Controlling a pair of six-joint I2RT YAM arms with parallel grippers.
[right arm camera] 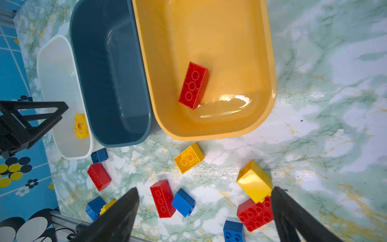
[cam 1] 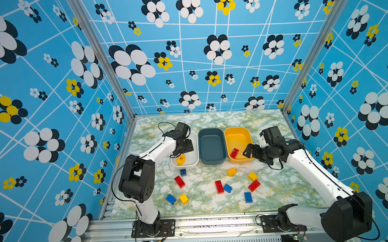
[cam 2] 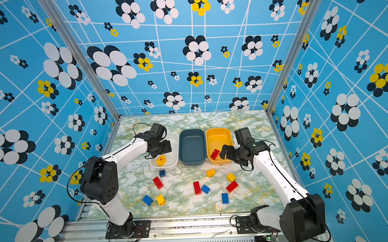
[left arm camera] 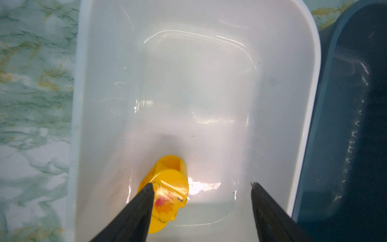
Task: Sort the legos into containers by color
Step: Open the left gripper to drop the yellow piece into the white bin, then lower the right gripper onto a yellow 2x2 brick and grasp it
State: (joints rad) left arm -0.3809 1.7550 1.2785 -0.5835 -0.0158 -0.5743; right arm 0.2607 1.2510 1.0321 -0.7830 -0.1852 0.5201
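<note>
Along the table's front edge runs an aluminium rail (cam 1: pixel 215 224) that carries both arm bases. Behind it, ten loose legos lie scattered over the front half of the marbled table (cam 1: pixel 203 207).

- **Front left corner:** a blue brick (cam 1: pixel 170 199) lies just beside a yellow brick (cam 1: pixel 184 198).
- **Further back on the left:** a red oblong (cam 1: pixel 179 181) and a small dark blue brick (cam 1: pixel 183 172), the latter just in front of the white tub (cam 1: pixel 195 148).
- **Mid-table:** a second red oblong (cam 1: pixel 219 186) lies just beside a second blue brick (cam 1: pixel 228 188), with a lone yellow brick (cam 1: pixel 231 171) behind them.
- **Toward the right edge:** a flat blue oblong (cam 1: pixel 248 197) lies nearest the front. Behind it a red oblong brick (cam 1: pixel 254 186) touches a tall yellow brick (cam 1: pixel 252 176).

The three tubs stand side by side across the middle of the table. The white one is leftmost, the slate tub (cam 1: pixel 212 145) is in the centre and holds nothing, and the yellow-orange tub (cam 1: pixel 238 135) is on the right.

A red lego (cam 1: pixel 234 153) lies in the front half of the yellow-orange tub. A rounded yellow piece (left arm camera: pixel 167 186) with a red-and-orange print lies on the white tub's floor near its front end.

The left gripper (left arm camera: pixel 202 186) hangs over the white tub with its fingers spread. The yellow piece sits by one finger and is not pinched.

The right gripper (right arm camera: pixel 205 190) hovers by the yellow-orange tub's front right corner, spread wide with nothing between its fingers.
</note>
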